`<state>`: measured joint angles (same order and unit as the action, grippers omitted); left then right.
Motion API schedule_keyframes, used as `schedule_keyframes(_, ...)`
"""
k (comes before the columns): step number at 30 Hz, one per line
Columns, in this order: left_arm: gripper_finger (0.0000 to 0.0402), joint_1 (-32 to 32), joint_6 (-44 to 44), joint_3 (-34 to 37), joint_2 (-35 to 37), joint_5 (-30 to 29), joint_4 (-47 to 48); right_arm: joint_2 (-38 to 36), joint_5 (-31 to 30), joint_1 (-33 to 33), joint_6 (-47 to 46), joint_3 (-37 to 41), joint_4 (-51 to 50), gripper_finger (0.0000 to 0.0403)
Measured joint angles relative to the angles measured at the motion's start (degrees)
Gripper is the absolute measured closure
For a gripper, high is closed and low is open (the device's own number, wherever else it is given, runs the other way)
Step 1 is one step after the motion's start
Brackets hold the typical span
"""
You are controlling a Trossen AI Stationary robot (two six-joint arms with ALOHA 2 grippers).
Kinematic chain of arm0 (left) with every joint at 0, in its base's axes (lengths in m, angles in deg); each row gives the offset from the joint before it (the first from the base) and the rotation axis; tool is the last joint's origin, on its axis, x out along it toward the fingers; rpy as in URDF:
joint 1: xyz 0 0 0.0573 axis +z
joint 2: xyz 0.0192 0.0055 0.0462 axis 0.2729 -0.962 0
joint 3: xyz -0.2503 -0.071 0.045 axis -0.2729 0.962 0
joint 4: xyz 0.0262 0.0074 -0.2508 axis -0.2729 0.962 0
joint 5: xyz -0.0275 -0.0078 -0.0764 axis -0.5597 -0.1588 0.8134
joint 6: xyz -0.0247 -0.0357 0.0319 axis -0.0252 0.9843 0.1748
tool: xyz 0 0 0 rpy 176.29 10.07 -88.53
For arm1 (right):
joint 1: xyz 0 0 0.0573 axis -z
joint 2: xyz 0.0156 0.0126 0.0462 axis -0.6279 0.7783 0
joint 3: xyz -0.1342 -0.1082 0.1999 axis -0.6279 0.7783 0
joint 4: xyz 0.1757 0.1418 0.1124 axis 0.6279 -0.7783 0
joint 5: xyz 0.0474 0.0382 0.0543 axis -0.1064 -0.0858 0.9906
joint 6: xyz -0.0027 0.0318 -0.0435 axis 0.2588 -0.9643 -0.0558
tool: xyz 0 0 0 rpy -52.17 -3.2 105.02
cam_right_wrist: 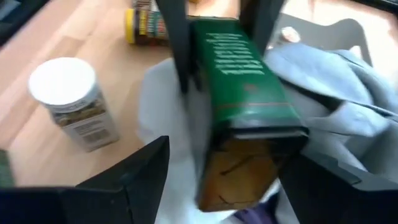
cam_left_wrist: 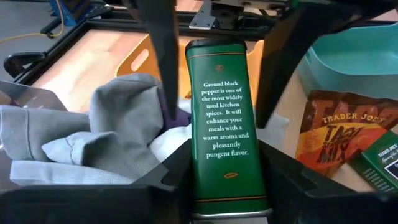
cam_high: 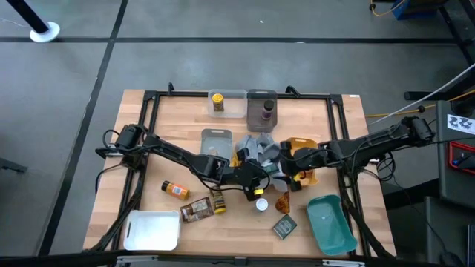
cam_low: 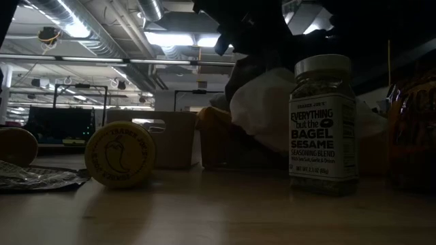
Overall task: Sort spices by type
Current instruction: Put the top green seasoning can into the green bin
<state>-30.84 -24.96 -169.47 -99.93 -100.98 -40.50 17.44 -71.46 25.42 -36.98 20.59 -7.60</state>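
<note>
A green tin of ground black pepper (cam_left_wrist: pixel 227 112) hangs over the grey and white cloths (cam_left_wrist: pixel 118 124) at the table's middle, with my left gripper (cam_left_wrist: pixel 230 158) shut on it. My right gripper (cam_right_wrist: pixel 230 180) is open, one finger on each side of the tin's other end (cam_right_wrist: pixel 249 162). A white-lidded sesame jar (cam_right_wrist: pixel 74 106) stands on the wood beside them, near a yellow jar lying on its side (cam_low: pixel 120 154). An orange bottle (cam_high: pixel 177 190), a brown packet (cam_high: pixel 196 211) and a dark flat tin (cam_high: pixel 284 226) lie toward the near edge. My left gripper pinches the tin between its two fingers, on the two narrow sides (cam_left_wrist: pixel 194 168) near the end closest to my wrist. The fingers run along the tin's length and slant downward from the table's left. The tin is clear of the table, its lettered face up, above the cloths.
At the far edge a clear tray holds a yellow jar (cam_high: pixel 217 101) and a grey tray holds a dark jar (cam_high: pixel 266 111). A teal tray (cam_high: pixel 332 222) sits near right, a white tray (cam_high: pixel 152 230) near left, a yellow tray (cam_high: pixel 304 148) under my right arm. A taco mix packet (cam_left_wrist: pixel 336 134) lies by the teal tray.
</note>
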Motion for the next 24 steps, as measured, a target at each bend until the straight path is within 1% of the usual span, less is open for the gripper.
schedule_keyframes(4, 0.0279, 0.0, -1.2, 0.0, 0.0, 0.1, 0.1, 0.0, 1.7, 0.0, 0.0, 0.0, 0.3, 0.0159)
schedule_keyframes(12, 0.0266, 0.0, -1.2, 0.0, 0.0, 0.1, 0.2, 0.0, 1.7, 0.0, -0.1, 0.0, 0.5, 0.0269)
schedule_keyframes(13, 0.0265, 0.0, -1.2, 0.0, 0.0, 0.1, 0.2, 0.0, 1.7, 0.0, -0.2, 0.0, 0.5, 0.0274)
schedule_keyframes(24, 0.0263, 0.1, -1.0, 0.0, 0.0, 0.1, 0.3, 0.0, 1.7, 0.0, -0.1, 0.0, 0.5, 0.0274)
